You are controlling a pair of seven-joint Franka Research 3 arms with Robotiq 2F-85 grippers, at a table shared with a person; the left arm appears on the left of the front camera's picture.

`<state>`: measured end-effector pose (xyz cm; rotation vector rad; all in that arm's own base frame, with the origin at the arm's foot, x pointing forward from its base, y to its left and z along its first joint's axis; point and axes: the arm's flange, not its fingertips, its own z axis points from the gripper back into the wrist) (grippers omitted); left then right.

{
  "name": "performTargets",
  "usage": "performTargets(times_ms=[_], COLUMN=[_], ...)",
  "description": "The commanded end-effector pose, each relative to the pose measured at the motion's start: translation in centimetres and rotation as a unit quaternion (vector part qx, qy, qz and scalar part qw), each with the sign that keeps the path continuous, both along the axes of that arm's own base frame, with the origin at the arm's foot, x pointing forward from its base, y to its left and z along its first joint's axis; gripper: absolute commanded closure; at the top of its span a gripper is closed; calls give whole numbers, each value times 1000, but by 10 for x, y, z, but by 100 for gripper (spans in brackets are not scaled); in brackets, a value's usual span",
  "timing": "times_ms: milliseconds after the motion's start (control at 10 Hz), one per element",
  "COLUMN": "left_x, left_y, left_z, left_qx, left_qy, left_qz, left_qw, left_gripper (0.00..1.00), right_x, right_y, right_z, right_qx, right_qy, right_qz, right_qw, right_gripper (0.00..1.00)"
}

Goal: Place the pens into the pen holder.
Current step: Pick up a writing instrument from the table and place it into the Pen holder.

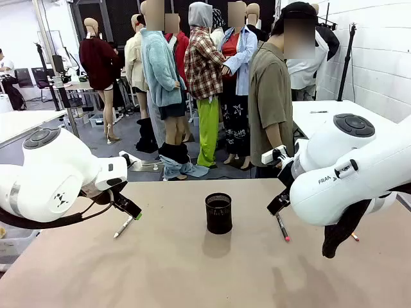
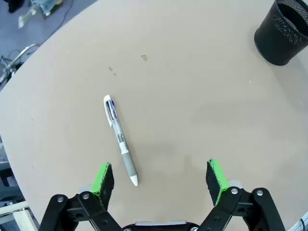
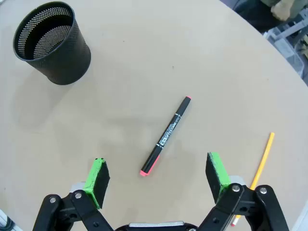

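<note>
Green-padded left fingers (image 2: 103, 179) wide apart over white pen (image 2: 120, 139); right fingers (image 3: 98, 179) apart over black pen (image 3: 166, 136), orange pen (image 3: 262, 156) beside; all flat on worktop (image 1: 192, 273), holder (image 1: 218, 213) centre, empty. Pre-grasp; next lower, close on pen

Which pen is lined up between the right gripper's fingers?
The black pen with red ends, framed by the right gripper. Orange pen lies outside; white pen is at the left gripper.
</note>
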<state>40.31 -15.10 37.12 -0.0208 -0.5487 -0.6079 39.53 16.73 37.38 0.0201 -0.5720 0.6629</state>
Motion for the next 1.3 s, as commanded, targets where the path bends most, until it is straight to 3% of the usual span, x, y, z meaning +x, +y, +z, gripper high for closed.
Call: performTargets(times_ms=[0,700,800,900,1200], left_x=[0,0,0,0,0], left_y=[0,0,0,0,0], left_z=[0,0,0,0,0], left_qx=[0,0,0,0,0], left_qy=[0,0,0,0,0], left_qz=[0,0,0,0,0], left_qw=[1000,1000,1000,1000,1000], left_gripper=[0,0,0,0,0], right_x=[0,0,5,20,62], right_y=[0,0,-25,-48,-92], right_z=[0,0,8,17,24], right_qx=[0,0,-30,-32,-40], right_qy=[0,0,1,26,98], right_qz=[0,0,-43,-86,-127], right_qw=[1000,1000,999,995,986], right_gripper=[0,0,0,0,0])
